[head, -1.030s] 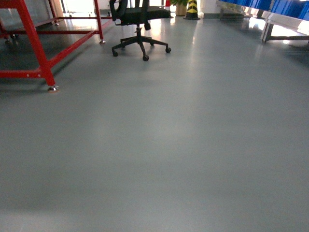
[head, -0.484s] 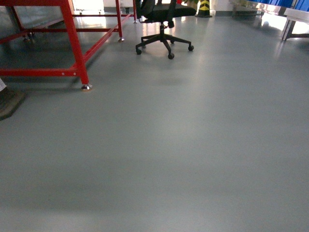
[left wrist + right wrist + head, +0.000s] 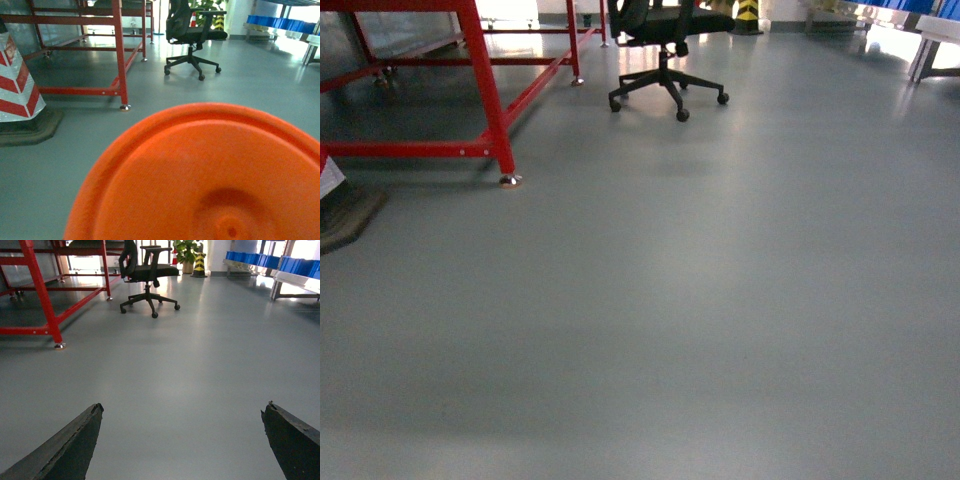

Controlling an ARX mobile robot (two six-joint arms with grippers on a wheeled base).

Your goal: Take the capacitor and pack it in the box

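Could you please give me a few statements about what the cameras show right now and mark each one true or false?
1. A black office chair on a five-star wheeled base stands on the grey floor. True.
2. The pale pink plastic tub sits in the middle of the head view. False: no tub shows in any view, only bare floor there.
3. The right gripper holds its dark fingers wide apart with nothing between them. True.
4. A round orange plastic disc fills the lower part of the left wrist view. True.
5. The red-and-white striped traffic cone lies tipped over. False: it stands upright on its dark base.
6. The metal frame is painted blue. False: it is red.
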